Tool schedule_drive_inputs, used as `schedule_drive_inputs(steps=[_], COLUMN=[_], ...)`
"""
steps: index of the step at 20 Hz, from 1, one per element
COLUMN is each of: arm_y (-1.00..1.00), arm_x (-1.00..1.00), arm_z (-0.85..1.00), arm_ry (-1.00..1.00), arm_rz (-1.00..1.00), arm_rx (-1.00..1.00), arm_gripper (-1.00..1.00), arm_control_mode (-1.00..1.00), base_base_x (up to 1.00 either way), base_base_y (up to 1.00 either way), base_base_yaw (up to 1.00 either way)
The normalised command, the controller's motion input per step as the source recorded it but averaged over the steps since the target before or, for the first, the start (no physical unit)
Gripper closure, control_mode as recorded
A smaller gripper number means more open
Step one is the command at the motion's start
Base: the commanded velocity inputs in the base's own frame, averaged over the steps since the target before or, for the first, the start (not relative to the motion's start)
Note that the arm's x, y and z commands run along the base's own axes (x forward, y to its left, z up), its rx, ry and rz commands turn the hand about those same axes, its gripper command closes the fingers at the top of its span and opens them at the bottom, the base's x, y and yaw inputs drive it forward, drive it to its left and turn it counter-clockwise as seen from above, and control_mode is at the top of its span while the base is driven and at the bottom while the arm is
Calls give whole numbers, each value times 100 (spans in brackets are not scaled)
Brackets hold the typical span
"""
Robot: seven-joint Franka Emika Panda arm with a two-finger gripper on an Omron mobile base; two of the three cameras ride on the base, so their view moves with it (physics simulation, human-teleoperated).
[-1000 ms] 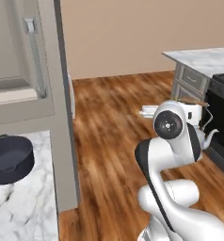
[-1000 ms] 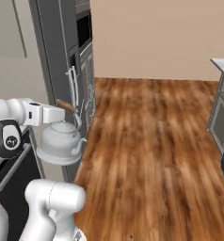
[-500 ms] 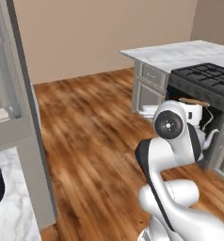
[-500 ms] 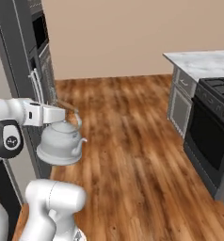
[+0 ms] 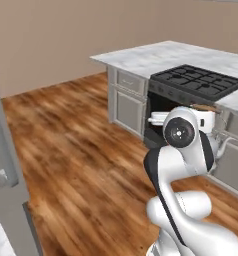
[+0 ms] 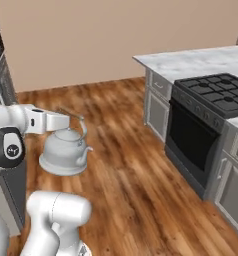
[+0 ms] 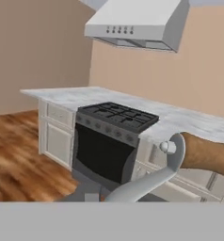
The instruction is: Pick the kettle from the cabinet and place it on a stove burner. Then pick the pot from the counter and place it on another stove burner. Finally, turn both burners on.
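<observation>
In the left base view, the arm is rising at the lower right, its round joint hiding most of the kettle [image 5: 222, 145]; a sliver of its curved spout and the brown bar of its handle are peeking out beside the hand. Beyond, the range with its black burners [image 5: 197, 80] is sitting in the white marble counter [image 5: 146, 57], above light grey drawer fronts.

In the right base view, the gripper [image 6: 66, 118] is reaching out from the left with its jaws pressed together on the kettle's handle, and the kettle [image 6: 66, 152] is hanging beneath it, upright, in the air over the wooden floor [image 6: 126, 165] (well apart from the range). The burners [image 6: 222, 94] are lying at the right edge, set in the counter [image 6: 191, 62].

In the hand view, the kettle's wire handle [image 7: 172, 162] and wooden bar are arching close across the lower right. Past them, the burners [image 7: 117, 115] are standing under a grey range hood [image 7: 137, 23].
</observation>
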Motion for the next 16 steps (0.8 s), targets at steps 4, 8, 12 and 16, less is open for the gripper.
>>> schedule_drive_inputs(steps=[4, 8, 12, 16], arm_y=[0, 0, 0, 0], arm_x=[0, 0, 0, 0], arm_z=[0, 0, 0, 0], arm_ry=[0, 0, 0, 0], arm_rz=[0, 0, 0, 0], arm_rx=[0, 0, 0, 0], arm_gripper=[100, 100, 100, 100], arm_control_mode=[100, 100, 100, 100], base_base_x=[36, 36, 34, 38], base_base_y=[33, 32, 32, 35], base_base_yaw=[-37, -36, -36, -36])
